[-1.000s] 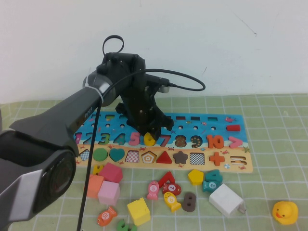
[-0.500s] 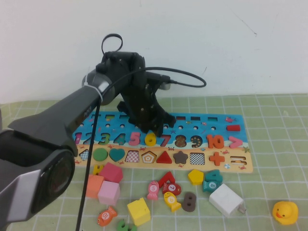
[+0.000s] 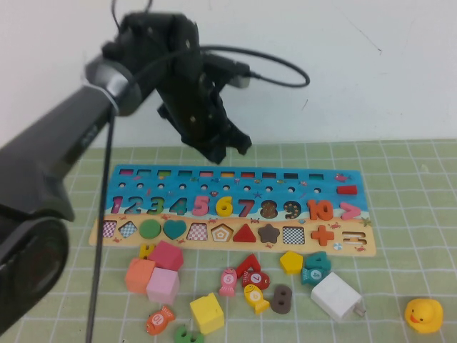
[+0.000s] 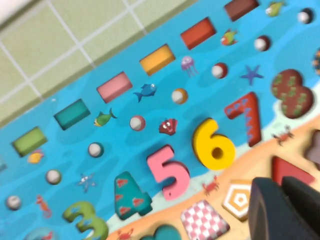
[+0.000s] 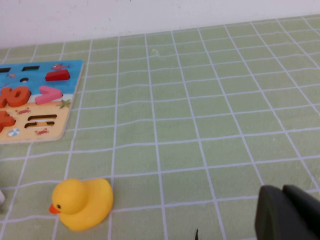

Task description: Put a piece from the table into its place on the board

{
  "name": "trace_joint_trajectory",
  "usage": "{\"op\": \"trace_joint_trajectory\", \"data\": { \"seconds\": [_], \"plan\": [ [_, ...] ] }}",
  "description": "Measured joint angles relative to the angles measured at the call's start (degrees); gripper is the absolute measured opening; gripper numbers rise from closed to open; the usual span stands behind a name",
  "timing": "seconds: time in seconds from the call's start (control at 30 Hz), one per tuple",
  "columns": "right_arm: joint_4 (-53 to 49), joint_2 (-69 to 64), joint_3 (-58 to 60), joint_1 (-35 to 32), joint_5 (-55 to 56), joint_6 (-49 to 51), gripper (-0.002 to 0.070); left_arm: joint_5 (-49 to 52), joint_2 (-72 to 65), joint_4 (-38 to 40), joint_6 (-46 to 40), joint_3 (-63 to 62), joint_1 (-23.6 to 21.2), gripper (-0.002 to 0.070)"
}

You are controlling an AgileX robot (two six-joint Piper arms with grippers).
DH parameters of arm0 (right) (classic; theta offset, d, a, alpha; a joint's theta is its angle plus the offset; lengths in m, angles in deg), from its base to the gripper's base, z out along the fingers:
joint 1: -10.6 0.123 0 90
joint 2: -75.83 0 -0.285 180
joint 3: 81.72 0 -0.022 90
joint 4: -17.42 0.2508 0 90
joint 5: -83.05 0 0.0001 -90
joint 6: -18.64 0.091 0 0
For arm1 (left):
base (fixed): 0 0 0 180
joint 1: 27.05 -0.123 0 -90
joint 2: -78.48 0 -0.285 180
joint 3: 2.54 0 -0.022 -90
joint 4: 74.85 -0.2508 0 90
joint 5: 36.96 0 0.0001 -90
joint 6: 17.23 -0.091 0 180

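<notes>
The number-and-shape board point(image 3: 357, 246) lies across the green checked mat. The yellow 6 point(image 3: 223, 206) sits in its slot between the pink 5 and the red 7, and also shows in the left wrist view point(image 4: 214, 144). My left gripper point(image 3: 223, 146) hangs high above the board's back edge, shut and empty; its fingers point(image 4: 285, 210) stand together. Loose pieces lie in front of the board: a pink cube point(image 3: 162, 286), a yellow cube point(image 3: 206, 313), a yellow pentagon point(image 3: 290, 262), a brown 8 point(image 3: 280, 299). My right gripper point(image 5: 290, 212) is shut and empty, high over the mat, outside the high view.
A white charger block point(image 3: 336, 297) lies at the front right of the pieces. A yellow rubber duck point(image 3: 423, 315) sits at the front right corner and shows in the right wrist view point(image 5: 82, 202). A white wall stands behind the mat.
My left gripper has lifted up and back from the yellow 6, which stays in its slot on the board. The loose pieces have not moved.
</notes>
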Motion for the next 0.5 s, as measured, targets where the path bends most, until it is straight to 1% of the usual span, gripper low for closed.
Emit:
{"op": "trace_joint_trajectory", "data": {
  "seconds": [0.17, 0.27, 0.37, 0.5],
  "plan": [
    [0.0, 0.0, 0.0, 0.0, 0.0, 0.0, -0.0001, 0.7, 5.5, -0.2, -1.6, 0.5, 0.9, 0.0004],
    [0.0, 0.0, 0.0, 0.0, 0.0, 0.0, -0.0001, -0.9, 10.4, -1.2, -2.2, 4.3, 2.5, 0.0001],
    [0.0, 0.0, 0.0, 0.0, 0.0, 0.0, -0.0001, -4.1, 16.5, -3.1, -2.0, 12.0, 4.8, 0.0001],
    [0.0, 0.0, 0.0, 0.0, 0.0, 0.0, -0.0001, -11.0, 25.9, -4.8, 0.4, 25.5, 7.5, 0.0000]
  ]
}}
